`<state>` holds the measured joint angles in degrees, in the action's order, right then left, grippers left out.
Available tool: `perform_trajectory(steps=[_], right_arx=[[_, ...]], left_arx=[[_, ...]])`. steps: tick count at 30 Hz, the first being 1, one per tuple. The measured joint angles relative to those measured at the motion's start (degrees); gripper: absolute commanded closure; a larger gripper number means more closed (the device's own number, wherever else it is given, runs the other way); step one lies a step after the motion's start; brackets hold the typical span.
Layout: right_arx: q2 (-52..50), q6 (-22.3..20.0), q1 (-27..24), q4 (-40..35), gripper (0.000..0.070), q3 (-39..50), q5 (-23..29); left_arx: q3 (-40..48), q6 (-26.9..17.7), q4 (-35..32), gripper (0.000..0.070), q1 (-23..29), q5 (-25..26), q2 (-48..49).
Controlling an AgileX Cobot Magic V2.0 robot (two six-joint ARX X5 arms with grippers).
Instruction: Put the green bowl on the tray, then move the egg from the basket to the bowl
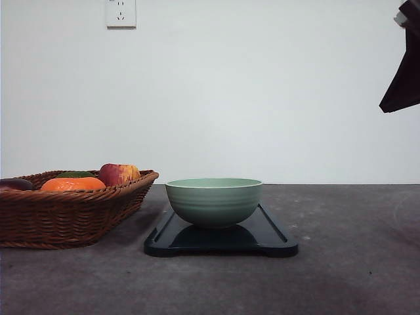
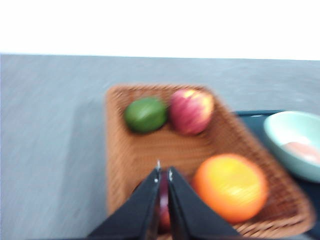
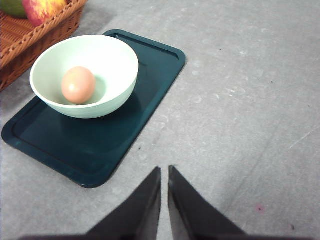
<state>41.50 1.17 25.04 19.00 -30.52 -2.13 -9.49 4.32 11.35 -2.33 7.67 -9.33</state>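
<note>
Brownish-tan egg (image 3: 78, 85) inside green bowl (image 3: 90, 75)

Tan egg (image 3: 78, 85) lies inside upright sage-green bowl (image 3: 85, 75) on dark tray (image 3: 95, 145); wicker basket (image 1: 65, 210) just beside.

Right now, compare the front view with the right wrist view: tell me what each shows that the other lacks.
Front alone: the wall socket and the orange fruit in the basket.
Right wrist alone: the egg lying inside the green bowl.
Both: the bowl standing on the tray, basket beside it, and the apple.
</note>
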Motion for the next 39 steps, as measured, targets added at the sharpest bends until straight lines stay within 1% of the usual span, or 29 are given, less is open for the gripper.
perform_trajectory(steps=[4,9,16,39], right_arx=[[0.0,0.0,0.0,0.0,0.0684,0.0,0.0],[0.0,0.0,0.0,0.0,0.0684,0.0,0.2],[0.0,0.0,0.0,-0.1,0.0684,0.0,0.2],[0.0,0.0,0.0,-0.4,0.0684,0.0,0.2]], left_arx=[[4.3,0.8,0.2,0.0686,2.2,-0.6,3.5],[7.4,1.1,-1.9,0.0686,2.6,-2.9,7.0],[7.6,1.1,-2.9,0.0686,3.0,-5.0,9.1],[7.6,1.1,-2.9,0.0686,3.1,-5.0,9.1]])
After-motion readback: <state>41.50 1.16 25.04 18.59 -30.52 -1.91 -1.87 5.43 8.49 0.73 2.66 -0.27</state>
